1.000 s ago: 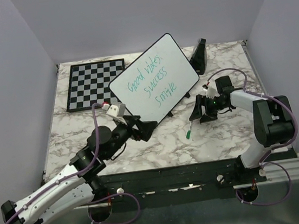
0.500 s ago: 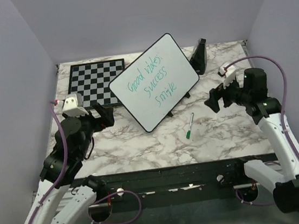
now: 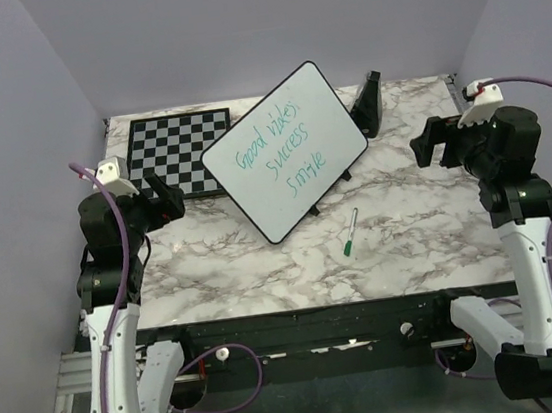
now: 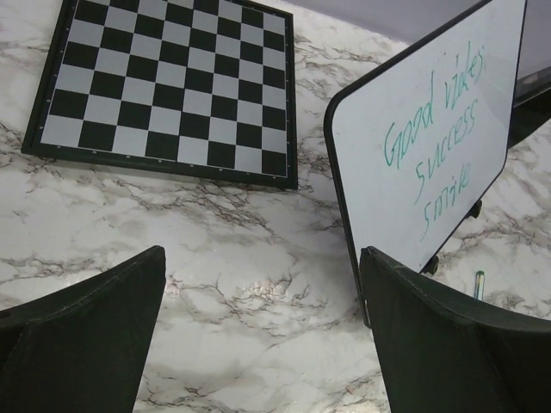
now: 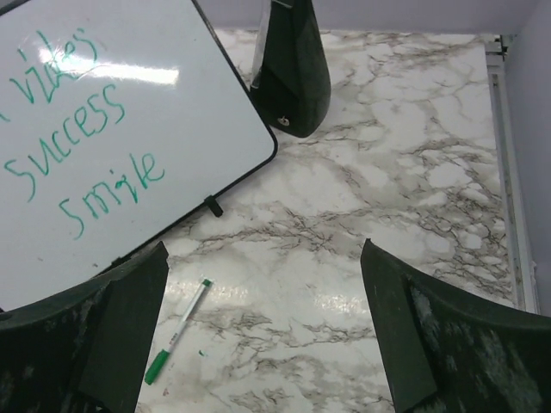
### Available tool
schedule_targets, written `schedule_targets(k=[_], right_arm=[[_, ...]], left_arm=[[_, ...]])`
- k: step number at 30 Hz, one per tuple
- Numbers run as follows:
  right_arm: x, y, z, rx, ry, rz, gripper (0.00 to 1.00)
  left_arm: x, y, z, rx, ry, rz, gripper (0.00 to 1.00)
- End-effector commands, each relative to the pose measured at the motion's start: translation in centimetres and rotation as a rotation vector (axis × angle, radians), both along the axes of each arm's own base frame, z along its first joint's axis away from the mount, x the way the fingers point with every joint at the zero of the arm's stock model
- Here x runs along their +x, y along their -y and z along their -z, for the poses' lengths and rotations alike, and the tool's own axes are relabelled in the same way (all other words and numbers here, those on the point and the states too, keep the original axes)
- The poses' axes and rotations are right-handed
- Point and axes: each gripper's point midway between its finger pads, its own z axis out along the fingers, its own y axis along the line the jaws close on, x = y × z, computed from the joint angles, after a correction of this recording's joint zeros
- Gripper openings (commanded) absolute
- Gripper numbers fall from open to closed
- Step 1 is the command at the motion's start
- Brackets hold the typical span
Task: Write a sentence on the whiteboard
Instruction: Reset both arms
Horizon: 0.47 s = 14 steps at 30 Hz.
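Your whiteboard [image 3: 266,203] shows the sentence [image 3: 288,157], mid-worktop [image 3: 416,240].
Your left hand [image 3: 166,198] and right hand [image 3: 430,144] hang wide open, empty; the pen [image 3: 350,233] lies on the near side.

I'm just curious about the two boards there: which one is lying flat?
The checkered chessboard, far left, lies flat on the table. The whiteboard beside it stands propped up at a tilt and bears green writing.

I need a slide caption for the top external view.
The sentence stands on the whiteboard, the marker lies on the table, left gripper and right gripper open, holding nothing.
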Motion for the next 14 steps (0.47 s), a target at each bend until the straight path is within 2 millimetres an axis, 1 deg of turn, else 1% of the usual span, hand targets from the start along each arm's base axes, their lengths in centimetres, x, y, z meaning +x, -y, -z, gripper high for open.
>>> schedule_targets(k=[1, 2, 5, 8, 11, 12, 13, 14], right_arm=[[-0.3, 1.6, -1.9, 0.072, 0.039, 0.145, 1.00], [-0.1, 1.5, -2.4, 0.074, 0.066, 0.140, 1.00], [-0.3, 1.4, -2.9, 0.076, 0.111, 0.129, 1.00], [-0.2, 1.3, -2.8, 0.072, 0.110, 0.125, 1.00], [0.1, 1.2, -2.6, 0.068, 0.118, 0.111, 1.00], [0.2, 1.1, -2.3, 0.067, 0.117, 0.106, 1.00], [0.3, 1.2, -2.3, 0.056, 0.124, 0.103, 1.00], [0.5, 1.2, -2.8, 0.049, 0.150, 0.099, 1.00]], left_arm=[[-0.9, 0.8, 0.0, 0.021, 0.062, 0.067, 0.99], [-1.0, 0.7, -0.1, 0.023, 0.074, 0.063, 0.99], [-1.2, 0.6, 0.0, 0.030, 0.082, 0.057, 0.99], [-1.2, 0.4, -0.1, 0.036, 0.090, 0.050, 0.99], [-1.0, 0.5, 0.4, 0.033, 0.085, 0.051, 0.99], [-1.0, 0.5, 0.4, 0.033, 0.087, 0.051, 0.99], [-1.0, 0.5, 0.6, 0.034, 0.080, 0.050, 0.99], [-1.0, 0.4, 0.5, 0.035, 0.085, 0.047, 0.99]])
